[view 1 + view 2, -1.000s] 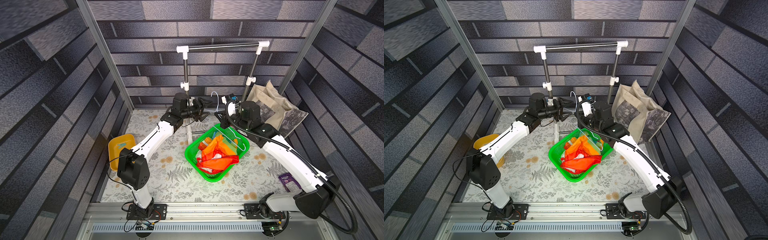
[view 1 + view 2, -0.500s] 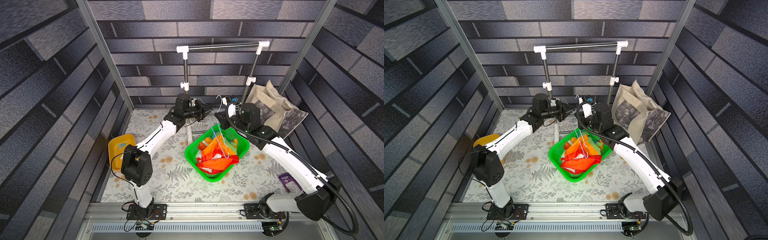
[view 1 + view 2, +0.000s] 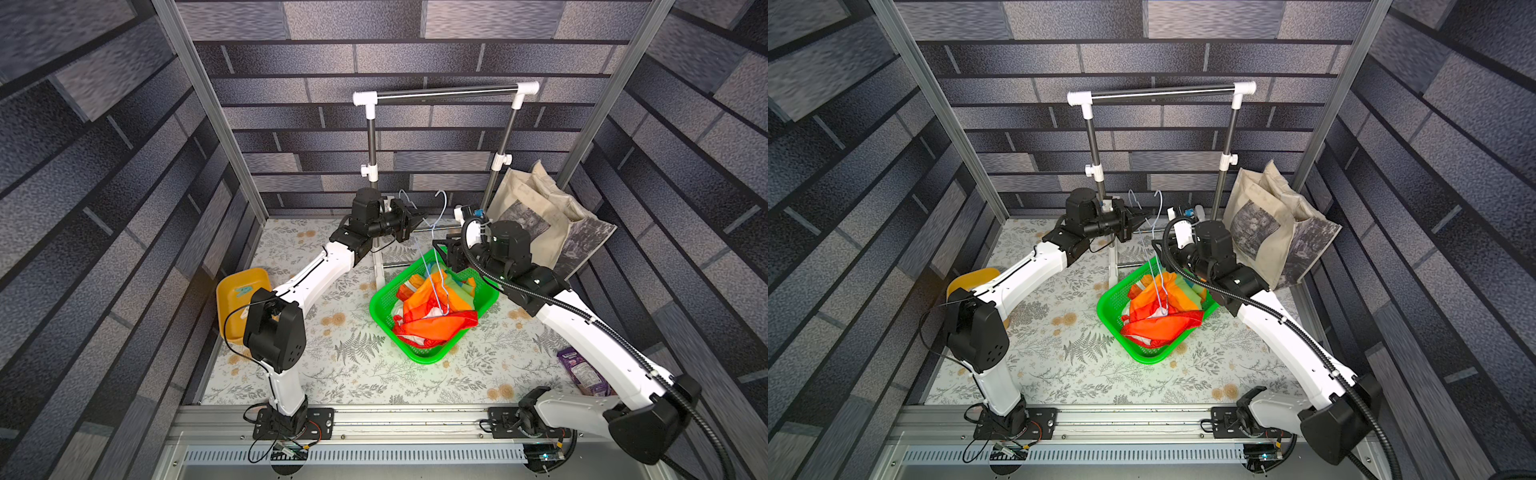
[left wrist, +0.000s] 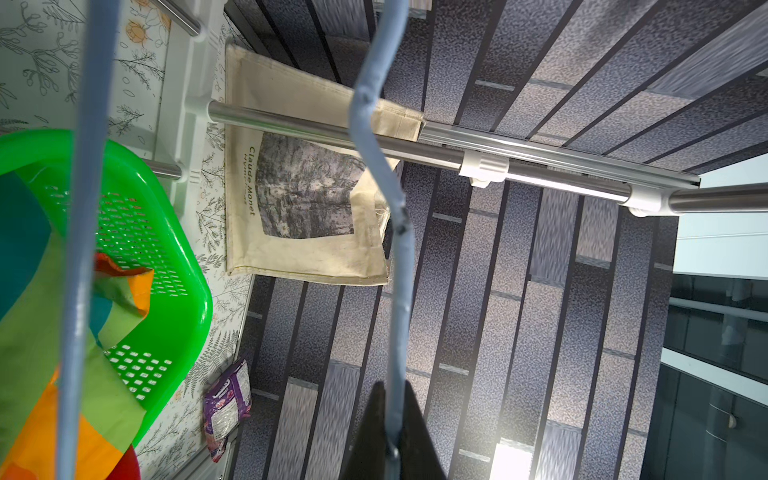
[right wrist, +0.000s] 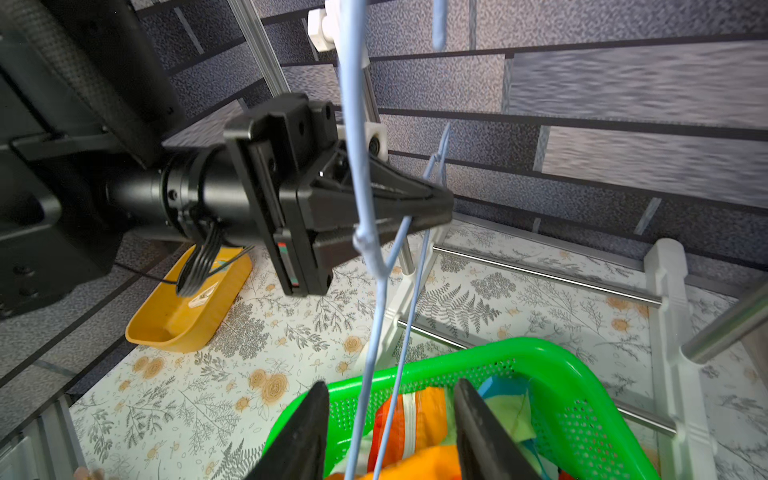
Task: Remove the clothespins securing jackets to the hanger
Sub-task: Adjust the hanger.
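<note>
The pale-blue wire hanger (image 3: 432, 257) (image 3: 1152, 257) hangs almost upright, its lower end resting on the jacket (image 3: 432, 307) (image 3: 1163, 307). The jacket lies crumpled, orange and red, in the green basket (image 3: 380, 309) (image 3: 1106, 311). My left gripper (image 3: 419, 217) (image 4: 392, 390) is shut on the hanger's wire (image 4: 399, 249) near the neck, also seen as the left gripper (image 5: 440, 208). My right gripper (image 3: 442, 251) (image 5: 390, 395) stands open, the hanger's wires (image 5: 361, 166) passing between its fingers without touching. A small teal piece that looks like a clothespin (image 3: 244, 291) lies in the yellow tray.
The steel rack (image 3: 444, 89) with white joints stands at the back, its base rails behind the basket. A beige tote bag (image 3: 536, 220) leans at the back right. A yellow tray (image 3: 232, 307) sits at the left edge and a purple packet (image 3: 582, 370) at the right.
My left gripper has shut on the hanger's wire and my right gripper has opened off it. The hanger has swung from slanting above the basket to hanging upright.
</note>
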You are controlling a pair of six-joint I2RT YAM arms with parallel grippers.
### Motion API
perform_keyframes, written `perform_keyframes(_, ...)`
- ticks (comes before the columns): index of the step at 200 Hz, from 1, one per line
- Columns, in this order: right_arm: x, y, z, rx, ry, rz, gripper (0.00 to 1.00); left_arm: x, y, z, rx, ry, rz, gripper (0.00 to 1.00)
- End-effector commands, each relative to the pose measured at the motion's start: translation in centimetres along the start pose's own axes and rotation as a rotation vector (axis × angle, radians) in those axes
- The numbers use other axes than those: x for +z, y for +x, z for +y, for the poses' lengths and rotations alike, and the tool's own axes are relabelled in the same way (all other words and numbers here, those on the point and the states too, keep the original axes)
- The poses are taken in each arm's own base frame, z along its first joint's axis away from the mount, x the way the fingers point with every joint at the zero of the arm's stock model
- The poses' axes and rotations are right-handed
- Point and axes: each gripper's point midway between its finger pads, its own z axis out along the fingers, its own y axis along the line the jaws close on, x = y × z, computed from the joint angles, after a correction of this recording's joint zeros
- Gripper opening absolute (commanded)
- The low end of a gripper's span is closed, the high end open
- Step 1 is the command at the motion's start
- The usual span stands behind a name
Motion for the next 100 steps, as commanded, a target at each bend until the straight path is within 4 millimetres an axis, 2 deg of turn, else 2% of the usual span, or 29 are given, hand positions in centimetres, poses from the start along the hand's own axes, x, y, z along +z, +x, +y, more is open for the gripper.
perform_keyframes(1, -2.5, 2.5, -0.2, 0.078, 0.018, 0.021, 0.52, 0.1, -0.9, -2.7, 0.015, 0.072, -0.022, 0.0)
perform_keyframes(4, -2.9, 2.5, -0.1, 0.09, 0.013, 0.017, 0.52, 0.1, -1.0, -2.8, 0.017, 0.073, -0.022, 0.0)
perform_keyframes(6, -2.7, 3.7, -0.3, 0.101, 0.015, 0.042, 0.52, 0.2, -1.0, -2.9, 0.018, 0.073, -0.022, 0.0)
perform_keyframes(10, -2.9, 4.6, -0.3, 0.119, 0.011, 0.06, 0.52, 0.2, -1.1, -3.1, 0.021, 0.073, -0.023, 0.0)
perform_keyframes(36, -4.0, 7.3, 0.9, 0.21, -0.04, 0.117, 0.54, 0.8, -1.5, -3.4, 0.036, 0.06, -0.008, 0.0)
perform_keyframes(63, -3.8, 10.2, 1.3, 0.241, -0.021, 0.175, 0.56, 1.2, -1.5, -4.1, 0.038, 0.073, 0.006, 0.0)
perform_keyframes(76, -3.4, 11.6, 0.9, 0.249, 0.007, 0.193, 0.5, 1.2, -1.4, -4.3, 0.039, 0.075, 0.008, 0.0)
perform_keyframes(100, -2.5, 11.9, 0.5, 0.257, 0.027, 0.183, 0.42, 1.0, -1.1, -4.4, 0.036, 0.073, 0.016, 0.0)
